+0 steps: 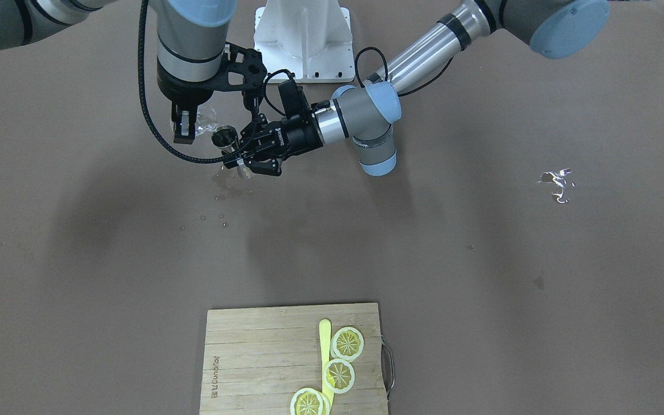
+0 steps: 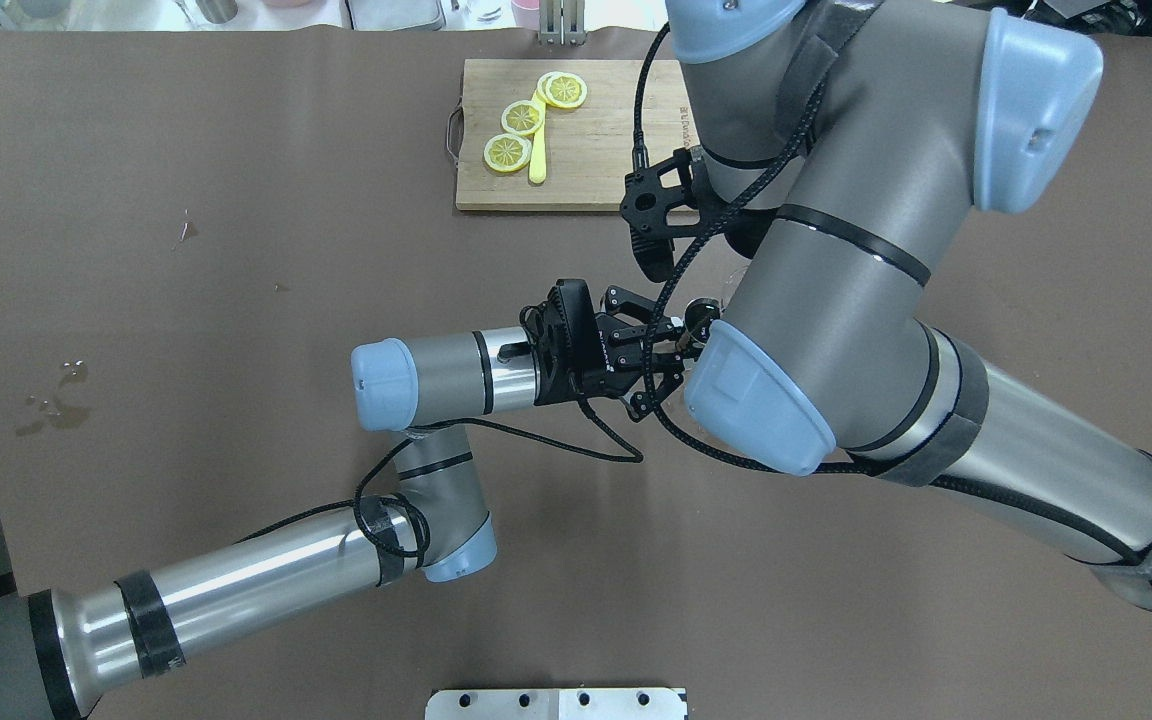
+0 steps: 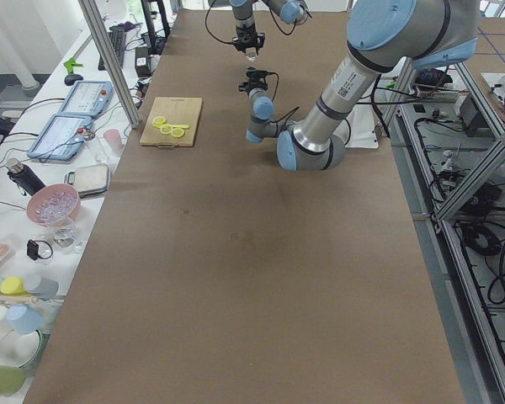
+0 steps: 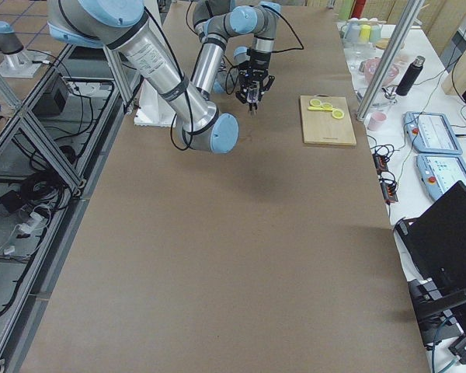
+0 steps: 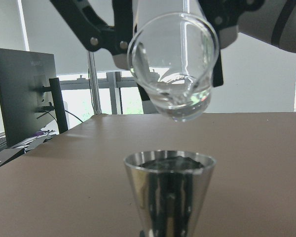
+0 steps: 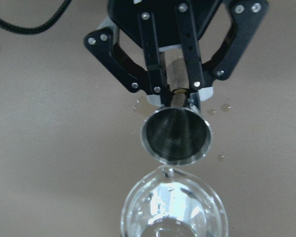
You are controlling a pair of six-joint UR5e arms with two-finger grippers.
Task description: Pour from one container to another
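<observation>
My left gripper (image 1: 244, 160) is shut on the waist of the steel jigger (image 1: 224, 137), which stands upright well above the table; the right wrist view shows both fingers (image 6: 156, 94) clamped on it. In the left wrist view the jigger (image 5: 168, 190) sits directly below the clear glass (image 5: 173, 69). My right gripper (image 1: 192, 125) hangs vertically and is shut on the glass (image 1: 206, 118), which tilts with its mouth toward the jigger. A little clear liquid lies in the glass's base. In the right wrist view the glass rim (image 6: 173, 197) meets the jigger's rim (image 6: 176, 134).
Drops of liquid (image 1: 221, 197) dot the brown table below the jigger. A bamboo cutting board (image 1: 251, 357) with lemon slices and a yellow knife lies at the table's far side. A wet patch (image 1: 557, 185) sits on my left side. The white base mount (image 1: 303, 40) stands behind.
</observation>
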